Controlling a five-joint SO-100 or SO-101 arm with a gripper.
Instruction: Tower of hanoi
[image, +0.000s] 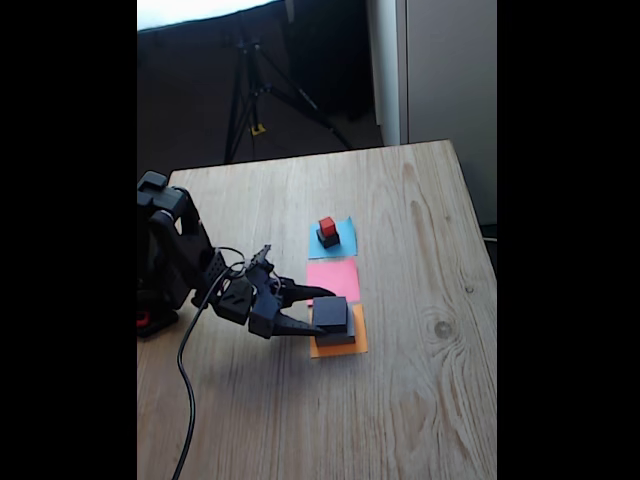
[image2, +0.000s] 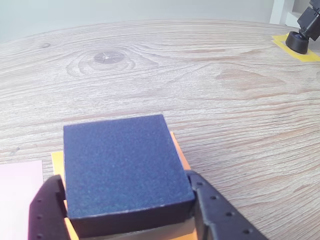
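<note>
medium block (image: 331, 314) on large block (image: 338, 338), 2 cubes (image: 327, 233) behind

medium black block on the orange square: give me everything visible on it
The medium black square block is a flat slab with a matte, finely grainy top and sharp edges. It lies level on the large flat grey block, whose lighter edge shows beneath it in the wrist view, and both sit on the orange paper square. The black gripper has a finger on each side of it; both touch it.
</note>
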